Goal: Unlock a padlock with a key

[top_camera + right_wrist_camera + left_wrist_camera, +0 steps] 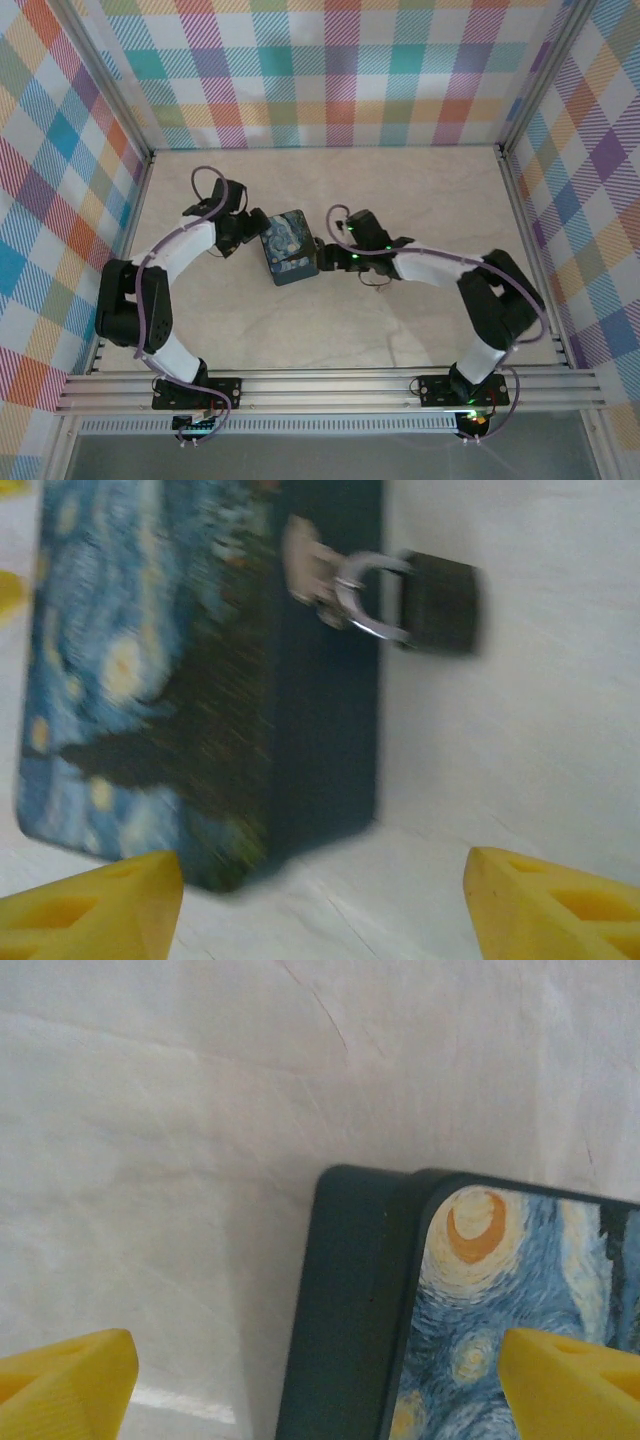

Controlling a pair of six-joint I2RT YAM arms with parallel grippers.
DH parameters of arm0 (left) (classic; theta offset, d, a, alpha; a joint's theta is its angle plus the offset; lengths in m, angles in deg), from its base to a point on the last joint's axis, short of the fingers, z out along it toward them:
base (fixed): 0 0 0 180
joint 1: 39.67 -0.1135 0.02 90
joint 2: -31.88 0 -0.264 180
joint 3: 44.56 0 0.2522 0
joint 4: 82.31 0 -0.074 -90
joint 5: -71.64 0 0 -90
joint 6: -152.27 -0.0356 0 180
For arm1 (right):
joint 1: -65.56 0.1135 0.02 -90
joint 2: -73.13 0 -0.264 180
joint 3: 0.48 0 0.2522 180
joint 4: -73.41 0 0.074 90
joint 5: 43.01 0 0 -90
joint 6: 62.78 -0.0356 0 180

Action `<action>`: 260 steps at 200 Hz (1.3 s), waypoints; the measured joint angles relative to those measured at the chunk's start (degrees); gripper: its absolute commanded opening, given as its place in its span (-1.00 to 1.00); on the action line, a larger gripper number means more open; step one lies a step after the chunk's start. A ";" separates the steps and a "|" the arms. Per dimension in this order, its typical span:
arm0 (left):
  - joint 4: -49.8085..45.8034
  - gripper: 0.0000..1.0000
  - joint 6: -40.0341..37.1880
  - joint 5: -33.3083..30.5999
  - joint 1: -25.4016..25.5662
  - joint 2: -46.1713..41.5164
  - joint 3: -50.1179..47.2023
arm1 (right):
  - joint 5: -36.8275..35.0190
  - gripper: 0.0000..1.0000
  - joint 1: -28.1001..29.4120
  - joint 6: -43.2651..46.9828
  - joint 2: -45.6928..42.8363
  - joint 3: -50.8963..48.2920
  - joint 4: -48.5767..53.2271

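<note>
two arms flank a dark teal rectangular box with a blue swirling painting print [288, 247] on the pale marbled table [420, 190] in the top view, with the left gripper [246, 232] and right gripper [323, 256] at opposite ends of it. the left wrist view has yellow fingertips [65, 1380] spread wide across the box's corner, pinching nothing. the right wrist view, blurred, has its jaws apart and empty too. ahead of them the small dark-bodied padlock [440, 602] hangs by its silvery shackle [362, 598] from the box's metal hasp [305, 560], just beside the box wall. two likely risks: a nudging finger could slide or turn the loose box, and the dangling padlock could swing out of a pinch.
</note>
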 measured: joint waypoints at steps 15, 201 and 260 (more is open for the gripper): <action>3.96 0.79 1.25 2.36 0.04 1.40 -1.07 | 0.57 0.33 0.87 -0.87 4.02 4.13 -1.51; 2.29 0.78 -0.94 4.68 -0.72 -1.99 2.23 | -10.91 0.02 -1.20 -4.92 -11.41 0.26 17.81; -5.03 0.79 -0.96 -2.45 3.58 -17.27 -5.29 | -15.98 -0.14 -7.48 -2.78 -14.29 -7.19 26.84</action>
